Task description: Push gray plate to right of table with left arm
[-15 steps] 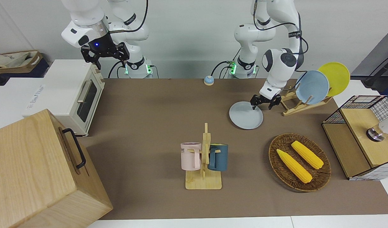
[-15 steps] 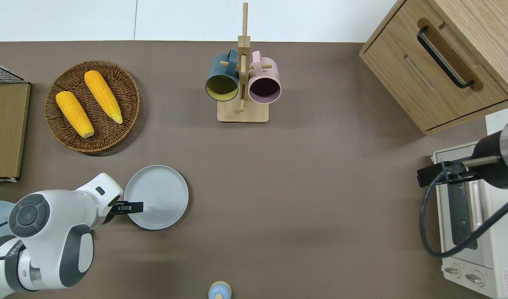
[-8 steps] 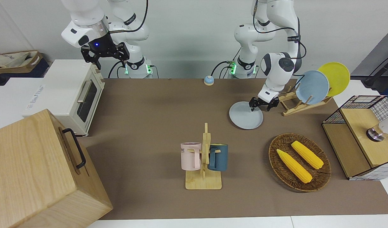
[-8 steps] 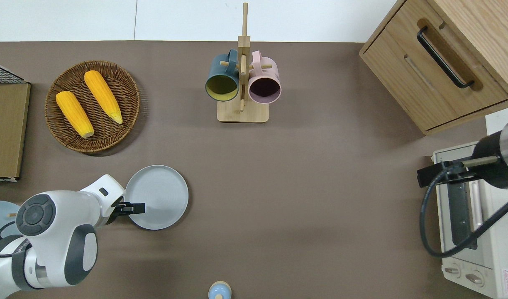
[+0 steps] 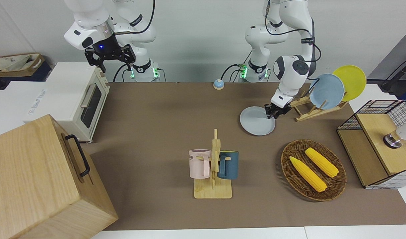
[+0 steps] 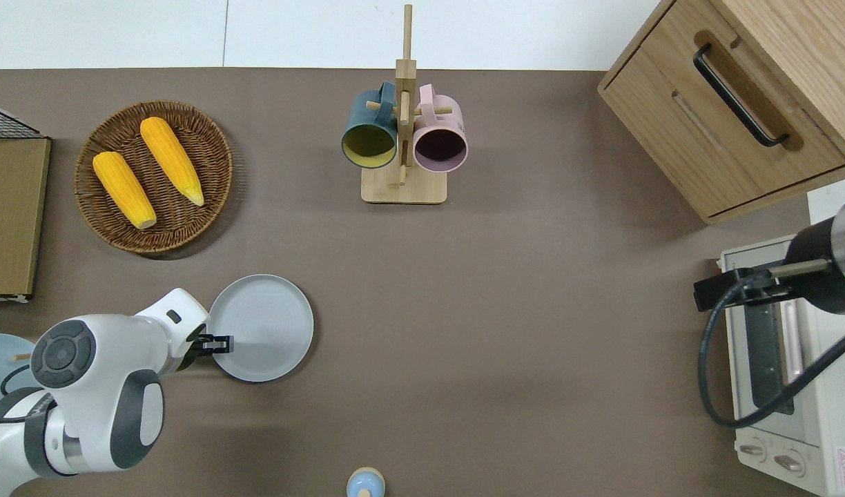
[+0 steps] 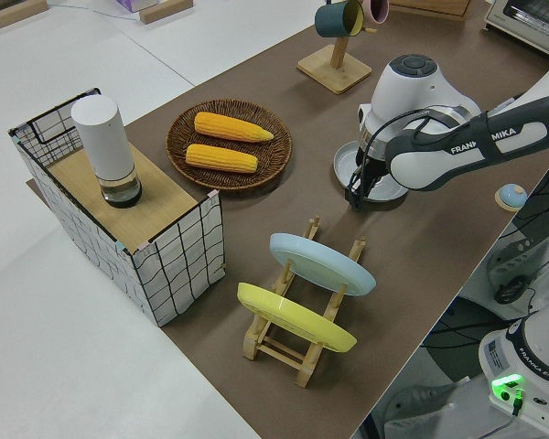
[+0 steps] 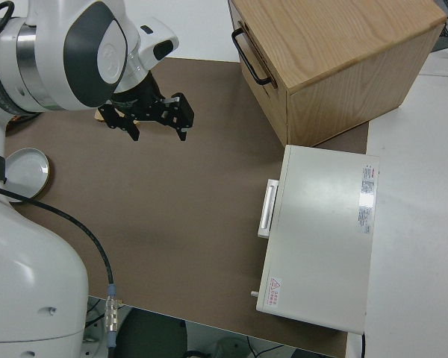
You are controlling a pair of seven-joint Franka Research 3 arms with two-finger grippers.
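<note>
One gray plate [image 6: 264, 327] is lying flat on the table [image 6: 505, 331], toward the left arm's end, at about five o'clock from the wicker basket [image 6: 215, 148] in the overhead view and nearer to the robots than it. At the plate's nine o'clock rim in that view, the left gripper [image 6: 219, 342] is reaching in low, its fingertips sitting over the rim's edge; the fingers are looking drawn close together, with nothing held between them, though whether they are touching the plate I cannot tell. In the basket two ears of corn [image 6: 170, 160] are lying side by side. A mug rack [image 6: 403, 186] is standing at about one o'clock from the plate, farther from the robots, carrying a dark teal mug [image 6: 369, 135] and a pink mug [image 6: 440, 138]. The right gripper [image 8: 157, 123] is parked, its fingers standing well apart and holding nothing.
</note>
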